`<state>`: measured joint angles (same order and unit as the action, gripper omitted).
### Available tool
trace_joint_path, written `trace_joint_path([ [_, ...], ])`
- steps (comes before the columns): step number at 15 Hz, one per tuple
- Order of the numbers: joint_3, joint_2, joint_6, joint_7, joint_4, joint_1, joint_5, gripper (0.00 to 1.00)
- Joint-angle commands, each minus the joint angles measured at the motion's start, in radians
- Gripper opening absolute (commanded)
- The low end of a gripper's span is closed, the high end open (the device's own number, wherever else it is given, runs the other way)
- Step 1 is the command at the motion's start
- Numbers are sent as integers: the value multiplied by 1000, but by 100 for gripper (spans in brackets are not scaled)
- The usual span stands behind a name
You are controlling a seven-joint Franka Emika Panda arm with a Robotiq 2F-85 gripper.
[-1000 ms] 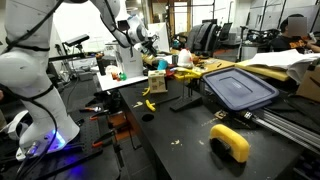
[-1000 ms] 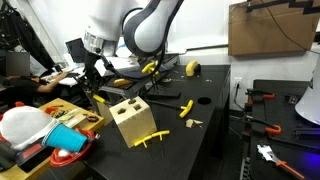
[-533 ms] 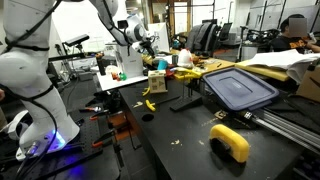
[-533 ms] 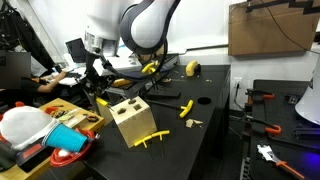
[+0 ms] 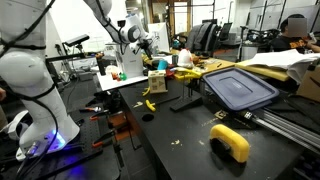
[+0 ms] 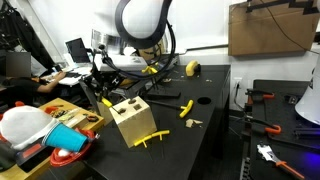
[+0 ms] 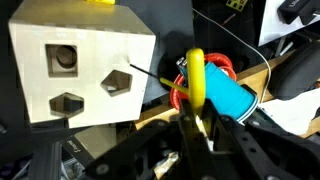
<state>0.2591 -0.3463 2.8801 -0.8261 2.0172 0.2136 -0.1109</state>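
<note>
My gripper (image 7: 197, 120) is shut on a thin yellow piece (image 7: 196, 72) that sticks out past the fingertips. Just to its left in the wrist view is a pale wooden box (image 7: 80, 65) whose face has a square, a hexagonal and a pentagonal hole. In an exterior view the gripper (image 6: 101, 92) hangs a little above and beside this box (image 6: 130, 120), which stands on the black table (image 6: 210, 140). Another yellow piece (image 6: 151, 138) lies against the box's lower edge. In an exterior view the gripper (image 5: 141, 45) is above the box (image 5: 157, 82).
A blue cup (image 7: 226, 98) and a red tray (image 6: 68, 157) lie just past the box. Loose yellow pieces (image 6: 185, 108) and a yellow roll (image 6: 192, 68) lie on the table. A grey bin lid (image 5: 238, 88) and a large yellow block (image 5: 230, 141) sit farther along.
The gripper has shifted slightly near the box. The jaws stay shut on the yellow piece.
</note>
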Motion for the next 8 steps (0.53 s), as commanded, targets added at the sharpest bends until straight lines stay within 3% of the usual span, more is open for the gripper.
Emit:
trace_joint_path([
  [1, -32, 87, -25, -62, 80, 32, -9, 4],
  [6, -134, 203, -124, -274, 117, 116, -183, 4],
  [8, -145, 204, -152, -297, 101, 109, -228, 4],
])
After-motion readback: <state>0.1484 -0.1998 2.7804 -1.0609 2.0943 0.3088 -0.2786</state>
